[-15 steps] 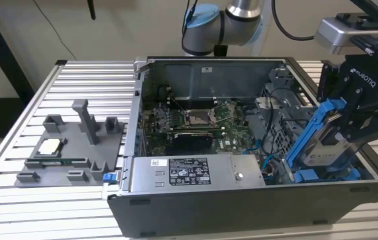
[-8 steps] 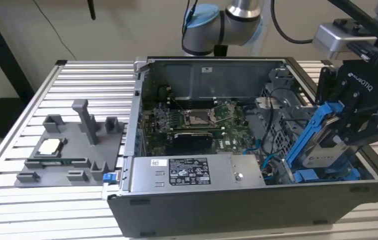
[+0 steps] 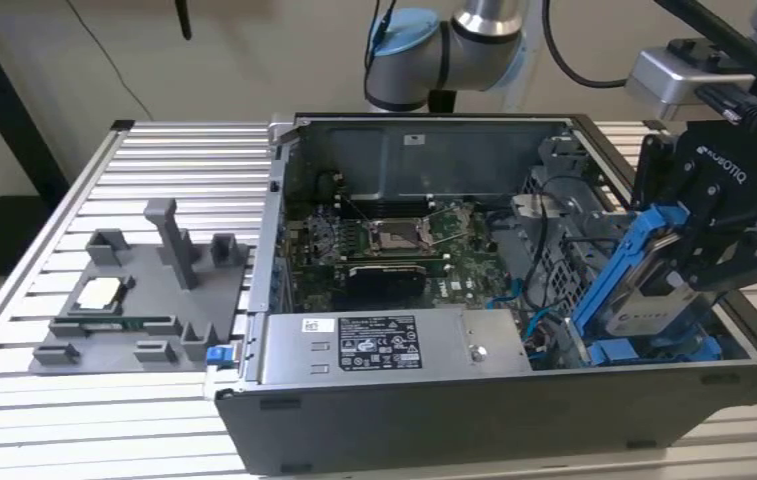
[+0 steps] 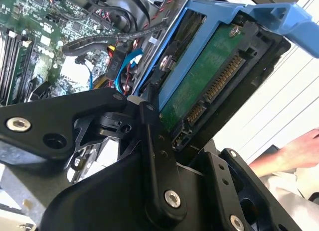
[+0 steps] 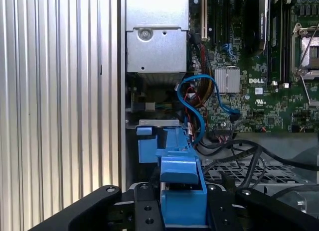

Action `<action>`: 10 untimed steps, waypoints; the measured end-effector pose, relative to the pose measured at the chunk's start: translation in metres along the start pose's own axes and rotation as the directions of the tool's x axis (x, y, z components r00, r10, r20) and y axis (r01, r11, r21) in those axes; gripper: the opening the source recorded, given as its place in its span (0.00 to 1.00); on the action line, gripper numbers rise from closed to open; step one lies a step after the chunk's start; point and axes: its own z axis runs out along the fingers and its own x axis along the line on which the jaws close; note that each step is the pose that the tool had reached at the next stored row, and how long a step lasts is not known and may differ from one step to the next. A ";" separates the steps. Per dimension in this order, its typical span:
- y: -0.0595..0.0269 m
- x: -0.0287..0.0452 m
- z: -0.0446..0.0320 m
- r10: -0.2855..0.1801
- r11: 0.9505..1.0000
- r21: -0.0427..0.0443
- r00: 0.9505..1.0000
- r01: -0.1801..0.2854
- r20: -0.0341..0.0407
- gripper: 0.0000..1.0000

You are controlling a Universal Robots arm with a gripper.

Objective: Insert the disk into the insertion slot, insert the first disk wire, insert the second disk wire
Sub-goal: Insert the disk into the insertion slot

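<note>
Over at the exterior view's right, the tool [image 3: 693,268] is clamped on the disk [image 3: 645,312], its fingers squeezing the broad faces of the drive. The disk hangs about upright, its lower end dipping into the corner of the open computer case [image 3: 485,420], just above the insertion slot [image 3: 652,352] with its blue fittings. As far as I can judge, it is not seated yet.

In the second wrist view the drive's green circuit board [image 4: 199,86] and its connector edge face out bare. I'd call it stiff, fairly dense and fragile: something to hold with care, never by the contacts. The frame looks smooth and a little springy, so a skewed grip could slip.

A blue data cable [image 5: 199,99] loops loose near the bay. The case sits on a slatted metal surface [image 3: 178,160], and a person's hand [image 4: 294,149] rests beyond the case.
</note>
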 end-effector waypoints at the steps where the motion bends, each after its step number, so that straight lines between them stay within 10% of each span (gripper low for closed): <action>1: -0.0001 0.0000 0.0000 0.000 1.000 0.000 1.000 0.000 0.000 0.34; 10: 0.0001 -0.0005 -0.0039 0.000 1.000 0.000 1.000 0.000 0.000 0.40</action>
